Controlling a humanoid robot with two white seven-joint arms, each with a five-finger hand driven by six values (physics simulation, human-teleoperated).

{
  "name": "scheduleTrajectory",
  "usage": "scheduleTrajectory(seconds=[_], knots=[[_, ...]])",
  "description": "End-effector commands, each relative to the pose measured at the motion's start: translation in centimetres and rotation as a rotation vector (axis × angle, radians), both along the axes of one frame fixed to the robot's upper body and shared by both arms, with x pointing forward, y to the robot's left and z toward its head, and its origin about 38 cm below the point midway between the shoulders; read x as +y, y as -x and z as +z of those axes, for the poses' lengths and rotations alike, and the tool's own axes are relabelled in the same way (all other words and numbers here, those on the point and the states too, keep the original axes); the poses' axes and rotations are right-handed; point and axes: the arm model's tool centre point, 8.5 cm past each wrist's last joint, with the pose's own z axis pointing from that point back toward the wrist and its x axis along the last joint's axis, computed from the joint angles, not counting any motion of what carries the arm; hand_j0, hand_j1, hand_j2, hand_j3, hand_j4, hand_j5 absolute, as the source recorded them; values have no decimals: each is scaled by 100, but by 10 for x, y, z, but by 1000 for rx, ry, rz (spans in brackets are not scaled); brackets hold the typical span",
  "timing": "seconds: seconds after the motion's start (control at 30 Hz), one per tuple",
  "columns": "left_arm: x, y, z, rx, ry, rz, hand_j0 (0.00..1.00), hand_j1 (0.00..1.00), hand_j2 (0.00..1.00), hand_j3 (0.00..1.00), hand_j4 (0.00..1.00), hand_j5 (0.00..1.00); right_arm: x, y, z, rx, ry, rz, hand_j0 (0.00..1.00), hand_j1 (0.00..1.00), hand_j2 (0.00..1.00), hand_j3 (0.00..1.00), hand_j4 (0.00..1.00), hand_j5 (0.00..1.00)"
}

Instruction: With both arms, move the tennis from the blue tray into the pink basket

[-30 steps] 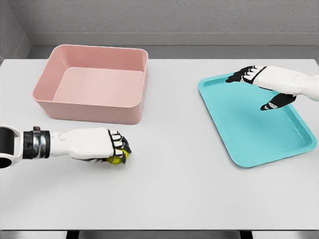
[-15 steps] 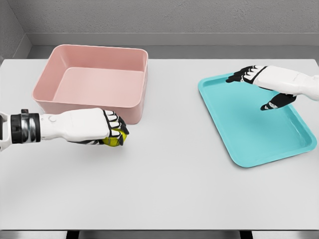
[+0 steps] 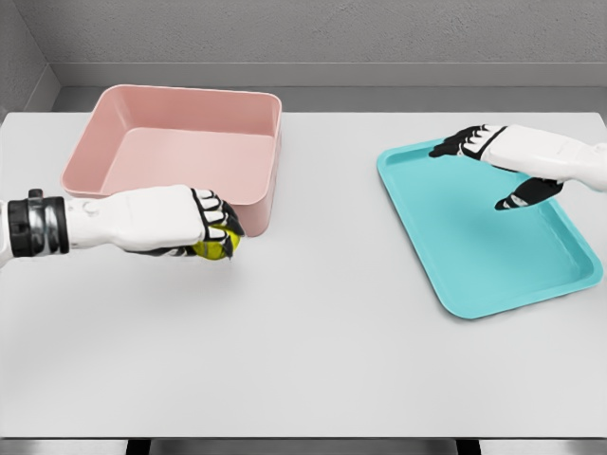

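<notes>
My left hand [image 3: 214,229] is curled around a yellow-green tennis ball [image 3: 214,246], of which only the lower part shows under the fingers. The hand hovers just in front of the near wall of the pink basket [image 3: 142,102], which holds nothing. My right hand [image 3: 493,166] floats over the back of the blue tray [image 3: 474,275] with its fingers spread and nothing in them. The tray has nothing on it.
The white table [image 3: 322,351] carries the basket at the back left and the tray at the right. A grey wall runs behind the table's far edge.
My left hand has lifted the ball up and back toward the basket's near wall. The right hand has stayed over the tray.
</notes>
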Motion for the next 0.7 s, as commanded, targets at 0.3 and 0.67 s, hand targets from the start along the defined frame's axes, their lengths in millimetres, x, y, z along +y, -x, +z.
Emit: scheduleTrajectory(seconds=[0.3, 0.67], knots=[[10, -15, 15, -11, 30, 42, 58, 58, 58, 58, 58, 58, 1, 0, 1, 0, -7, 1, 100, 100, 100, 100, 100, 100], [21, -32, 30, -35, 49, 92, 58, 58, 58, 58, 58, 58, -15, 4, 6, -4, 21, -27, 100, 100, 100, 100, 100, 100]])
